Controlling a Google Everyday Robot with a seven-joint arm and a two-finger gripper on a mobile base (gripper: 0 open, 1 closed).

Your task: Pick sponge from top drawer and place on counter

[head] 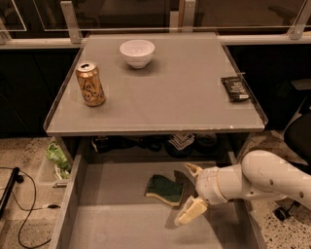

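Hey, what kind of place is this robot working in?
Probably an office kitchenette or a lab mock-up of one: a grey counter with a soda can and white bowl, a pull-out top drawer holding a sponge, the gripper open beside it.

Robot lab or office: glass partitions point(121, 14) along the top, speckled floor point(24, 151) at left, gripper point(190, 192) at lower right.

White bowl point(137, 52), gold can point(90, 84), black packet point(235, 88)
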